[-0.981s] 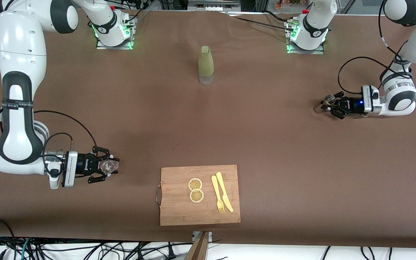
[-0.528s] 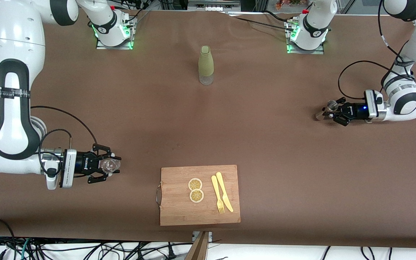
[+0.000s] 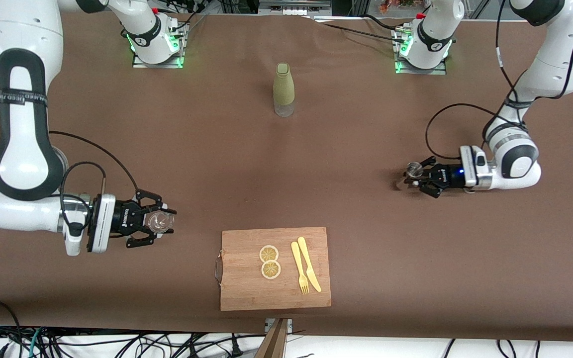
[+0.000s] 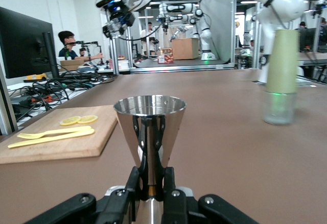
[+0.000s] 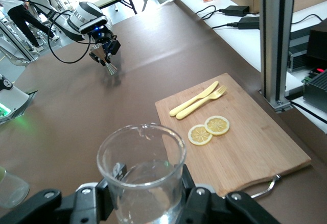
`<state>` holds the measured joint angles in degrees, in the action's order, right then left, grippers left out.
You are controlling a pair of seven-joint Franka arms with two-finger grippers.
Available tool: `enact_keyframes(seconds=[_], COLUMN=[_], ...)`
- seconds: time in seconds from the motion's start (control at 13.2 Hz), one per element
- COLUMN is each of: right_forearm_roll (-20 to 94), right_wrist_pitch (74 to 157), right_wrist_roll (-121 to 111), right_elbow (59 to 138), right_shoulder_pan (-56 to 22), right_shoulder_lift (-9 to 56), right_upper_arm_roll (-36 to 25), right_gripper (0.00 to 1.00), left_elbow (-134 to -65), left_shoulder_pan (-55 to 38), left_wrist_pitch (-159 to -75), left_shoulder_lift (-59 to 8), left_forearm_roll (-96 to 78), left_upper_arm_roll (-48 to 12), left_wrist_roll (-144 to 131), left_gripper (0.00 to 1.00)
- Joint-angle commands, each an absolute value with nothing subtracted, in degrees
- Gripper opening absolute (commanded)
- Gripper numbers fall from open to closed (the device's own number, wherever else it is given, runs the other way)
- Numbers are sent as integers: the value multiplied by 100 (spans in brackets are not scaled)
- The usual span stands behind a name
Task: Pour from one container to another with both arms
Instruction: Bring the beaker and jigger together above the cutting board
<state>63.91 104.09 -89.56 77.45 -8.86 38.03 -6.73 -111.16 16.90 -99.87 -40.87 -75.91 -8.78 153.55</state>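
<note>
Both arms have moved inward over the last second. The left gripper (image 3: 412,177) pinches a steel jigger (image 4: 149,130), carried upright above the desk (image 3: 356,209). The right gripper (image 3: 159,223) clamps a glass beaker (image 5: 141,175), also aloft. Judgement: transport phase; the vessels are converging but remain well apart, and pouring has not begun.

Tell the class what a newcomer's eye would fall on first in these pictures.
Each arm carries a vessel: the right gripper holds a glass beaker, and the left gripper holds a metal jigger. Nearest the front camera lies a wooden cutting board bearing lemon slices, with a green bottle upright between the bases.
</note>
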Motion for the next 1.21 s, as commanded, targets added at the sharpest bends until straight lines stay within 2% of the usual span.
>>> enact_keyframes(seconds=[0.0,0.15,0.38,0.6,0.98,1.13], right_forearm_roll=[6136,6004,5977,5942,4948,4931], right_wrist_pitch=[11028,11503,12021,12312,12419,12462], right_wrist_roll=[-8938,-8938,-8938,-8772,-7849,-7831], right_elbow=[8690,9086,9500,9492,9044,8983], right_shoulder_pan=[-923,-993,-1361,-1415,-1406,-1537], right_shoulder_lift=[3157,2928,2786,2847,3129,3251], right_upper_arm_roll=[-230,104,228,430,677,720], right_gripper=[36,36,37,37,36,36], left_elbow=[-11224,-11215,-11206,-11083,-10812,-10732], left_shoulder_pan=[1443,1162,661,221,-219,-438], left_wrist_pitch=[-10605,-11098,-11810,-12469,-13727,-13746], left_shoulder_lift=[-3990,-4008,-4043,-4104,-4218,-4324], left_forearm_roll=[-8338,-9005,-10016,-10851,-12302,-12707], left_upper_arm_roll=[-1273,-1528,-1775,-1898,-2275,-2285], left_wrist_roll=[14969,14810,14827,14853,15503,15687], left_gripper=[0,0,0,0,0,0])
